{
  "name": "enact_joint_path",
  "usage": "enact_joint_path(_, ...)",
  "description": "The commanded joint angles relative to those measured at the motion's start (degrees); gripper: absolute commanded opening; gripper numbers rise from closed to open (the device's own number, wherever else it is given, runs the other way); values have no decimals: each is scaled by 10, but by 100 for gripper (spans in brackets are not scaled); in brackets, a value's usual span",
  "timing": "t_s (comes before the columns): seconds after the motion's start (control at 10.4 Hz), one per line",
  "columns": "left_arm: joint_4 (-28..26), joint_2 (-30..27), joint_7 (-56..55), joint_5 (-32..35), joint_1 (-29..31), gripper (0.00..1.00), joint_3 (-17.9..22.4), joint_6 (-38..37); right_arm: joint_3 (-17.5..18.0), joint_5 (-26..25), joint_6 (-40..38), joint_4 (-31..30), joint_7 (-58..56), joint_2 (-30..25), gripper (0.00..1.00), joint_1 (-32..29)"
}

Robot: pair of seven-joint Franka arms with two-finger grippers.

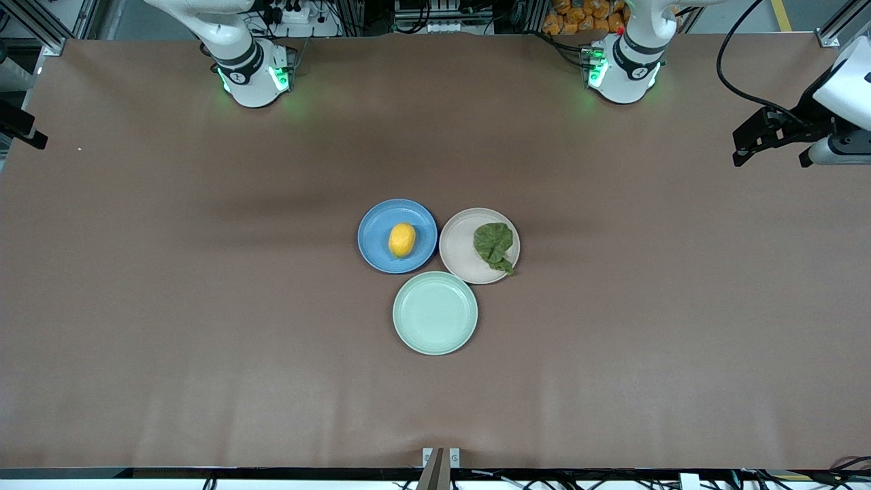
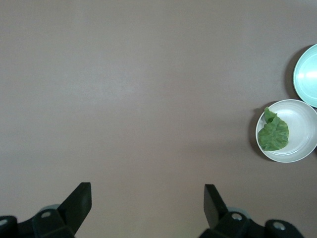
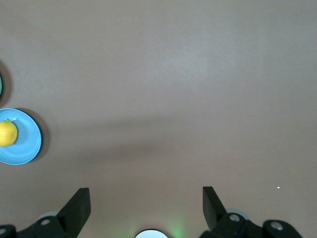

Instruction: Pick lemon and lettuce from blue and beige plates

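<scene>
While starting at the left gripper (image 2: 147, 203), finding it released, spread wide and empty, hanging over bare table (image 1: 204, 306) in the upper part of the front frame at the left arm's end. Finding the right gripper (image 3: 146, 203) likewise released and holding nothing, over bare table at the right arm's end; both waiting well apart from the plates. Moving outward to mid-frame: spotting the lemon (image 1: 402, 240) lying at the centre of the blue plate (image 1: 371, 231), and just beside it, toward the left arm's end, the lettuce (image 1: 495, 246) lying on the beige plate (image 1: 459, 255) with its stem end reaching the rim. Noting an empty mint-green plate (image 1: 435, 313) lower in the frame, nestled against both. Judging the reach as not yet begun. Advising matching each arm to its closer plate, descending straight over each item, straddling the lemon across its narrow waist to prevent rolling, pinching the lettuce at its bunched middle, and avoiding the raised rims.
</scene>
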Motion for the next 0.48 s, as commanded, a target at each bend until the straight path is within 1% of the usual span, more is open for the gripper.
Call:
enact_joint_path(0.0,9,3,1,-18,3,100,0,0,6,8,0,7,-7,2,100,-6)
enact_joint_path(0.39,11,5,5,-9,3,100,3,0,5,8,0,7,-8,2,100,-9)
